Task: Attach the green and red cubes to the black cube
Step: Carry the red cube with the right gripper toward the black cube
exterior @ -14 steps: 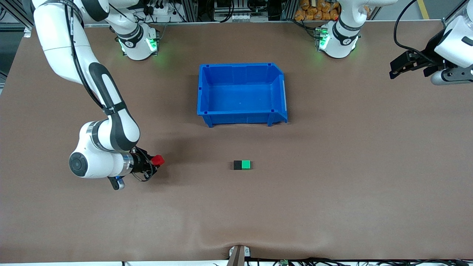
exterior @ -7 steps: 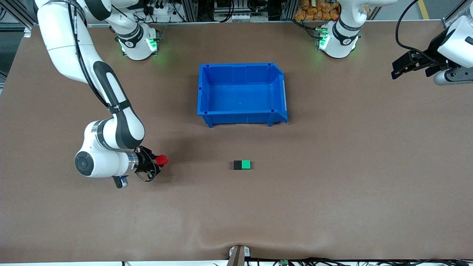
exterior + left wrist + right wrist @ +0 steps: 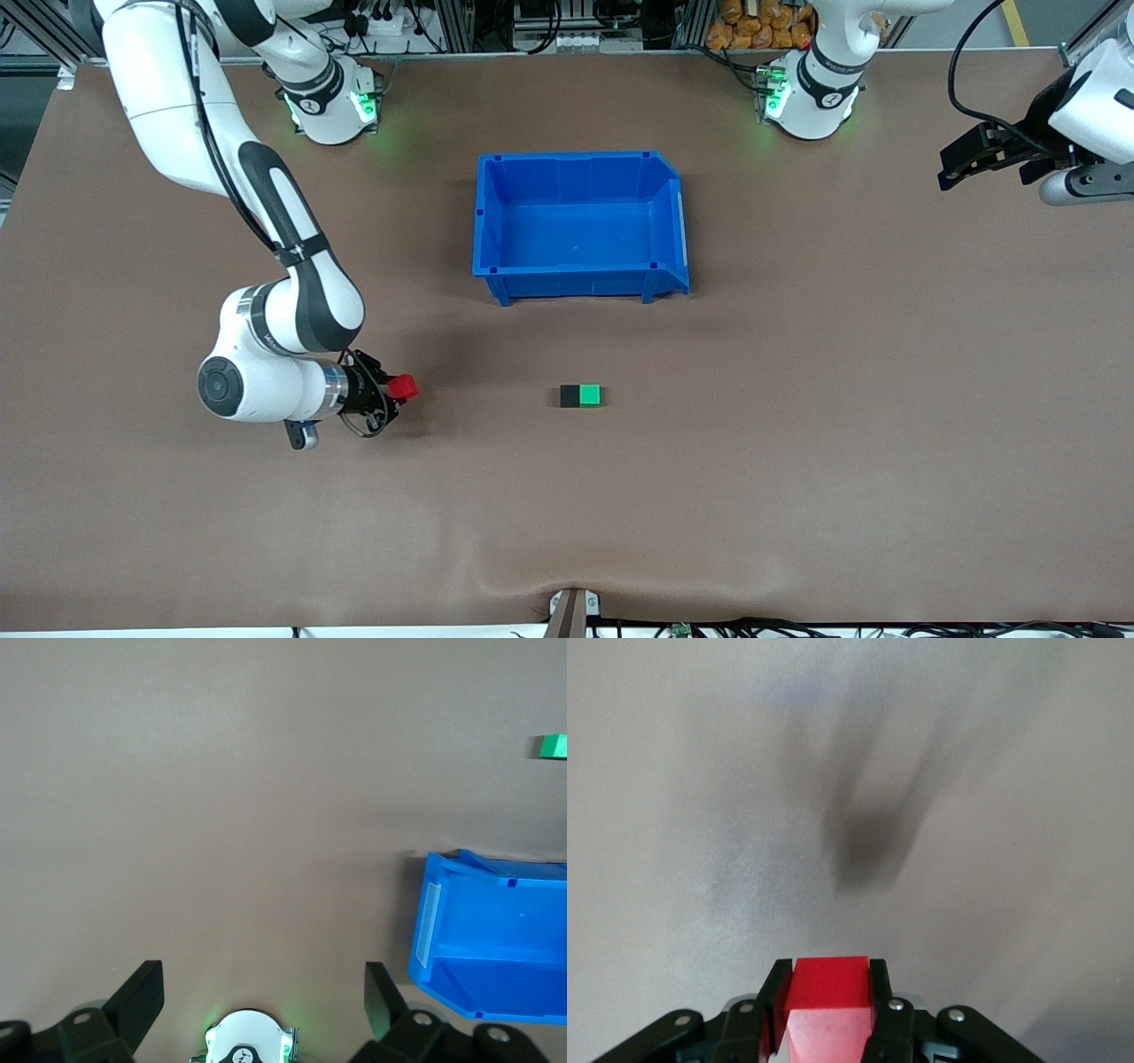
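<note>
Red cube (image 3: 404, 385) sits pinched in your right gripper (image 3: 396, 390), in the air over the table (image 3: 797, 443). Black cube (image 3: 570, 396) touches the green cube (image 3: 590, 395), both nearer the front camera than the blue bin (image 3: 580, 279). Your left gripper (image 3: 961, 164) waits with fingers spread.

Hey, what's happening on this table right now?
The right pincer is shut on the red cube, holding it over the table toward the right arm's end. The green cube already sits joined to the black cube on the table, nearer to the front camera than the blue bin. The black cube's side facing the red one is bare. The left pincer waits open, up at the left arm's end.
</note>
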